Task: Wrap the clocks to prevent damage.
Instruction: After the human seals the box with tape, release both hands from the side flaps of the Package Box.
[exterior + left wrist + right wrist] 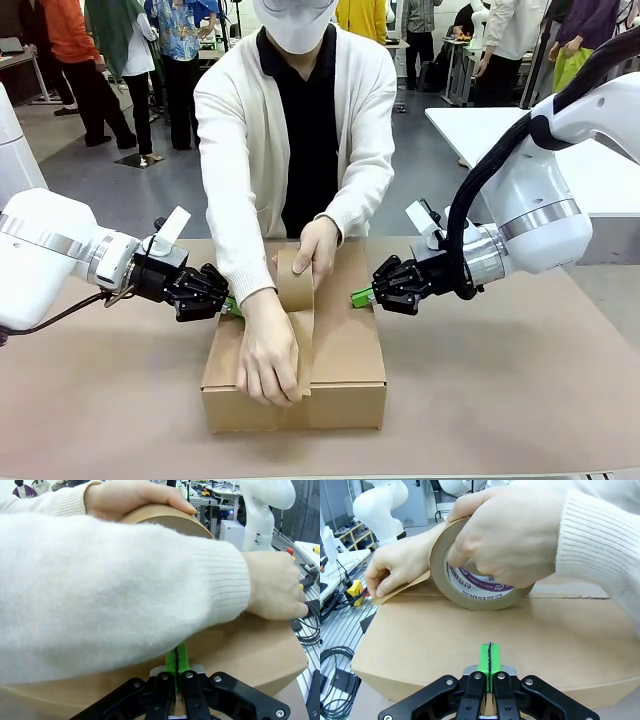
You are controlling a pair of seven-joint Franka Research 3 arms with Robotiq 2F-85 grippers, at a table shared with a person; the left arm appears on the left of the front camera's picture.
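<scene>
I am bracing the cardboard box (352, 345) mid-table: left gripper (230, 306) at its nine o'clock, right gripper (360, 297) at three, both pressed together, pushing evenly while the person's hand (268, 355) is smoothing tape (296, 285).

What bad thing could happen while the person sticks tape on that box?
1. The person's white sleeve passes right over the left gripper, jaws shut, at the brown cardboard box. If that arm moved, it might bump the sleeve.
2. The right gripper, jaws shut, seems to steady the box's other side. If either slipped, the box could slide and the strip from the roll of brown packing tape might go on crooked or wrinkled.
</scene>
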